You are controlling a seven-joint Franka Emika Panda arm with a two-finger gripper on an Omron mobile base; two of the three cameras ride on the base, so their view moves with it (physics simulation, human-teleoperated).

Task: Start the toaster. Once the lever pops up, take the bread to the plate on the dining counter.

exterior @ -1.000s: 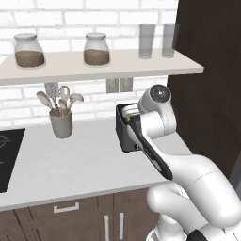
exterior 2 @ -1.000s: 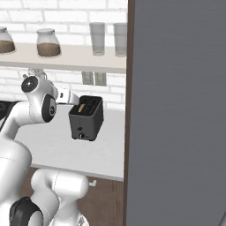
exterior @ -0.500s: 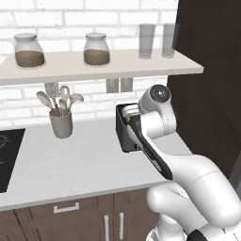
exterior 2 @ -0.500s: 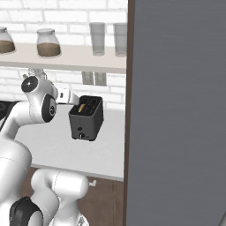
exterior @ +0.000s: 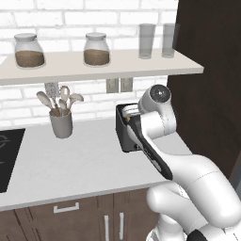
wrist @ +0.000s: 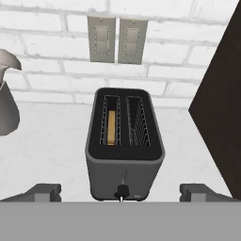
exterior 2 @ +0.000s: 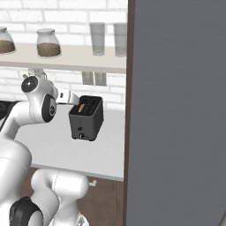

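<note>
toaster point(wrist: 124, 146) stood on grey table point(exterior: 70, 164) near right end, below wall sockets point(wrist: 115, 38). bread point(wrist: 111, 127) sat down in left slot, edge just showing. gripper point(wrist: 121, 193) hung above near side of toaster, jaws wide apart, holding nothing. toaster's long axis ran away from gripper; lever on near narrow face, directly under and ahead. utensil pot point(exterior: 61, 123) well left.
</note>
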